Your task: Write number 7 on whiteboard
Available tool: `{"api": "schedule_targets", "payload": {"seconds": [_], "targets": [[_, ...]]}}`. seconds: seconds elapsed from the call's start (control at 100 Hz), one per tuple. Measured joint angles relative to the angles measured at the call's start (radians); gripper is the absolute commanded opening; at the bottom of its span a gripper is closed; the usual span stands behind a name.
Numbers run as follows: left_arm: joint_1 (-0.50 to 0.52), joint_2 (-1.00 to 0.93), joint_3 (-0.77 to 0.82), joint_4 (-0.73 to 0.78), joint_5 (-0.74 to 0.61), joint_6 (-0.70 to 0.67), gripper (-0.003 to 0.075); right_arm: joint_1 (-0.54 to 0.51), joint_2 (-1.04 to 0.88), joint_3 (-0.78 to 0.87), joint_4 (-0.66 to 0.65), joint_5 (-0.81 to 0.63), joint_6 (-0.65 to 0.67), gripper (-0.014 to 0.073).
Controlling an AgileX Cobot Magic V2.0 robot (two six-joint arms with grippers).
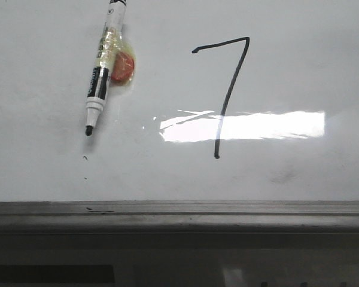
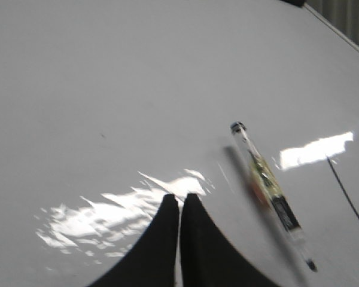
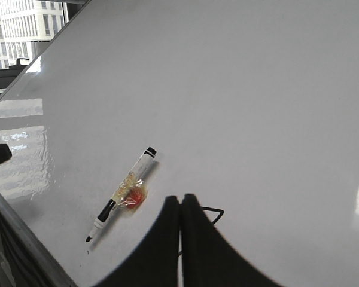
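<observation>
Whiteboard point(image 1: 42, 161) bears number 7 point(image 1: 226, 89); marker point(image 1: 104, 69) label unreadable; both tools clenched, empty.

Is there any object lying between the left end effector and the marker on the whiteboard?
Nothing visible does. In the left wrist view, only bare whiteboard separates the shut left end effector from the uncapped marker, which lies beside the number 7.

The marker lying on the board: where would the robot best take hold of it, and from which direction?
Probably from straight above, on the black-labelled stretch of the marker just above its nib. It lies flat on the whiteboard with its tip uncapped, so only its two long sides are open. Higher up, tape and a red lump bulge on one side. The 7 sits well clear.
</observation>
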Motion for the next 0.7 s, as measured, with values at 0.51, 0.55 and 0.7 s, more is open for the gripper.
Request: {"api": "schedule_targets", "payload": {"seconds": [0.51, 0.55, 0.7], "targets": [[0.475, -0.251, 0.000, 0.213, 0.748, -0.393, -0.0020, 0.000, 0.000, 0.000, 0.000, -0.002, 0.000, -0.0064], [0.481, -0.251, 0.000, 0.213, 0.759, -0.408, -0.0020, 0.000, 0.000, 0.000, 0.000, -0.002, 0.000, -0.0064], [0.485, -0.251, -0.001, 0.213, 0.760, -0.425, -0.0020, 0.000, 0.000, 0.000, 0.000, -0.002, 0.000, -0.0064]]}}
